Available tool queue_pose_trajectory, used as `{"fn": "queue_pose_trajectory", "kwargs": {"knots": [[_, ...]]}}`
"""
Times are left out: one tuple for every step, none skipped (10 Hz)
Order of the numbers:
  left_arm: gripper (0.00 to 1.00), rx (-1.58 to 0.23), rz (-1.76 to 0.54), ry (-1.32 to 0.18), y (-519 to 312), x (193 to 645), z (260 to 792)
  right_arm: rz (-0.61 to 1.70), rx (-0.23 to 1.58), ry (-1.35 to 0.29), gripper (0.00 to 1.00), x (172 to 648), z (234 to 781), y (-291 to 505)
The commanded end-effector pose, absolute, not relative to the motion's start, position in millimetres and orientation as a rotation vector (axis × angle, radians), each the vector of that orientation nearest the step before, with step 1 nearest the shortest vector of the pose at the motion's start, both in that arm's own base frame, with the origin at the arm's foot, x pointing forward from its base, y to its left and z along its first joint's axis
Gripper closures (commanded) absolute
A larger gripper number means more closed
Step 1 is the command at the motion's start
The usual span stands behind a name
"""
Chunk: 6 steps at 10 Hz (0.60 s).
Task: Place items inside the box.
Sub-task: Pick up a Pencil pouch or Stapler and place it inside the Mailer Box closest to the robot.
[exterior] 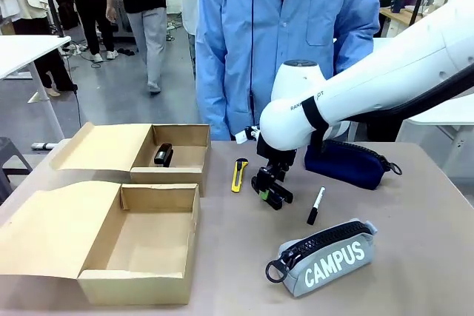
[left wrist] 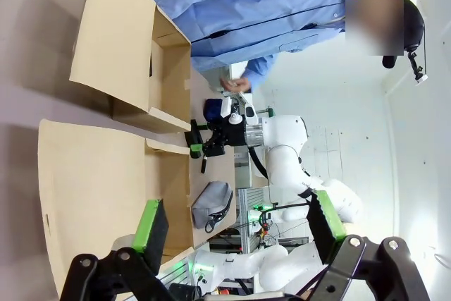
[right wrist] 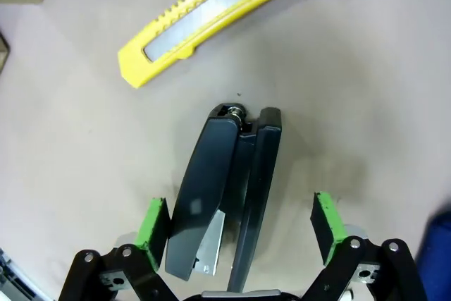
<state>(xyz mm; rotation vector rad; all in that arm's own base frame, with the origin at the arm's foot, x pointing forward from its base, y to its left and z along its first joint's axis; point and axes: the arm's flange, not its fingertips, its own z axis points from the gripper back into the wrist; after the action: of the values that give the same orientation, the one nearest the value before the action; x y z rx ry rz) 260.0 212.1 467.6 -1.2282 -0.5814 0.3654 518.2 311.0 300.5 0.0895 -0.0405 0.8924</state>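
At the middle of the front frame, I see my right gripper (exterior: 268,189) low over the table (exterior: 415,271), jaws spread wide, straddling a black stapler (right wrist: 225,195) without clamping it. Just left of it lies the yellow utility knife (exterior: 239,174). A second stapler (exterior: 163,155) sits in the far box (exterior: 185,135) at upper left. My left gripper (left wrist: 236,223) hangs wide open, holding nothing.

Bright, even overhead light; only a soft shadow beside the black stapler (right wrist: 211,188) on the desk (right wrist: 366,103). Front view sharp. Left wrist view bends at edges w/ wide-angle distortion, far bkgd washed out white.
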Motion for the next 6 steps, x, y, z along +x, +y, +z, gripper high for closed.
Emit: {"fn": "queue_pose_trajectory", "kwargs": {"knots": [[0.00, -1.242, 0.348, -0.605, 211.1, 259.3, 468.2, 0.860, 0.067, -0.022, 0.00, 521.3, 303.8, 314.3], [0.00, -1.242, 0.348, -0.605, 211.1, 259.3, 468.2, 0.851, 0.056, -0.016, 0.00, 520.7, 302.9, 313.8], [0.00, -1.242, 0.348, -0.605, 211.1, 259.3, 468.2, 0.843, 0.050, -0.005, 0.00, 519.8, 302.9, 314.0], [0.00, -1.242, 0.348, -0.605, 211.1, 259.3, 468.2, 0.848, 0.056, 0.008, 0.00, 519.0, 303.2, 314.7], [0.00, -1.242, 0.348, -0.605, 211.1, 259.3, 468.2, 0.872, 0.061, 0.032, 0.60, 517.0, 302.9, 315.0], [0.00, -1.242, 0.348, -0.605, 211.1, 259.3, 468.2, 0.868, 0.063, 0.036, 0.60, 517.1, 302.4, 315.2]]}}
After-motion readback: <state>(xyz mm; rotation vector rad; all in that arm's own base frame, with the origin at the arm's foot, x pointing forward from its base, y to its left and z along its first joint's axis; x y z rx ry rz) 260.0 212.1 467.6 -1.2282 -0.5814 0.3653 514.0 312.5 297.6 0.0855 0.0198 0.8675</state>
